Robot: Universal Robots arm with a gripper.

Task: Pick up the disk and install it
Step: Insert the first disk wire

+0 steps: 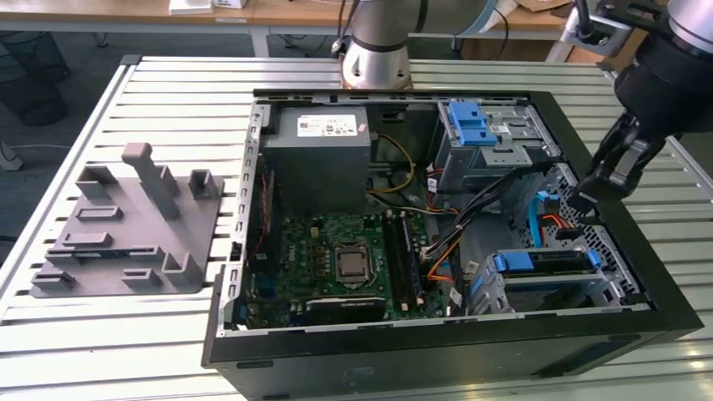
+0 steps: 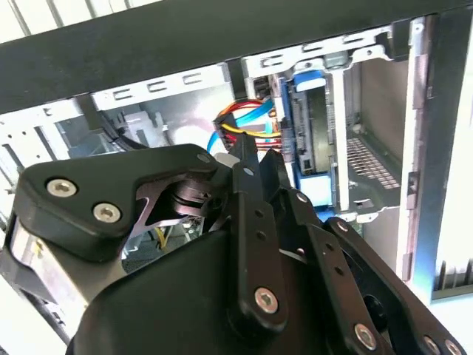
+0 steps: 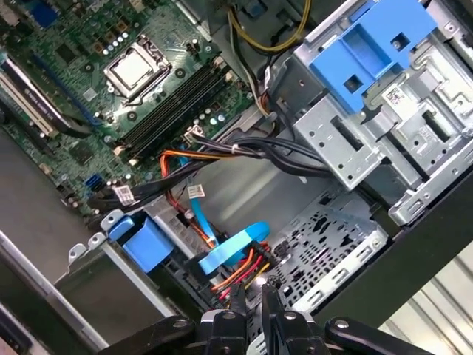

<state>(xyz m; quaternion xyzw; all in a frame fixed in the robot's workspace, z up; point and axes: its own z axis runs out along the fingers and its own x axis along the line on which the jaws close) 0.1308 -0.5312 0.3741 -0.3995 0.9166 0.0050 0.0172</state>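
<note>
The hand (image 3: 250, 292), fingers together and holding nothing, hangs by the cables (image 3: 236, 255) beside the disk (image 1: 539, 261) seated in its cage. Risk: snagging those cables.

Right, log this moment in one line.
gripper: shut, empty | position: above cables inside case | disk: seated in bay, blue rail showing

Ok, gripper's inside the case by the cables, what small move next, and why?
Probably shift the gripper off the blue cable toward the disk. It hangs over that cable beside the bay, not over the disk, so working here would likely snag wires.
</note>
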